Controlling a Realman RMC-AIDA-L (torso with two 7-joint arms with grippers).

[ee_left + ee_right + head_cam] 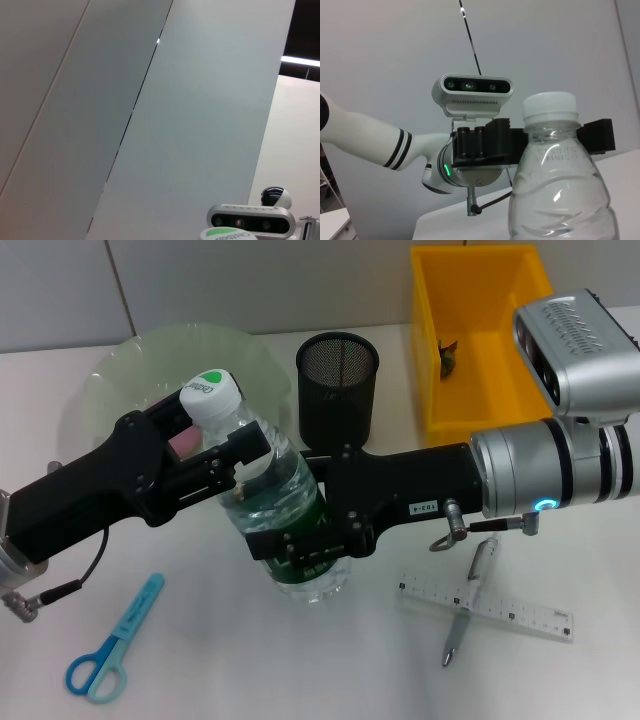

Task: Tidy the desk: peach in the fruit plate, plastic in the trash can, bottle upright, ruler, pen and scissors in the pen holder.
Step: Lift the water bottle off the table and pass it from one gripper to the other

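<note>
The clear water bottle (285, 510) with a white cap (212, 395) is held tilted above the table's middle. My left gripper (235, 465) is shut on its shoulder. My right gripper (308, 538) is shut on its lower body at the green label. In the right wrist view the bottle (560, 185) fills the foreground, with the left gripper's fingers (597, 136) on either side. A pink peach (185, 445) shows partly in the green fruit plate (120, 380), behind the left gripper. Blue scissors (112, 640) lie front left. The pen (470, 600) lies across the ruler (487, 607) front right.
The black mesh pen holder (338, 380) stands just behind the bottle. A yellow trash can (480, 330) at the back right holds a small dark scrap (449, 355). The left wrist view shows wall panels and the bottle cap (227, 234) at its lower edge.
</note>
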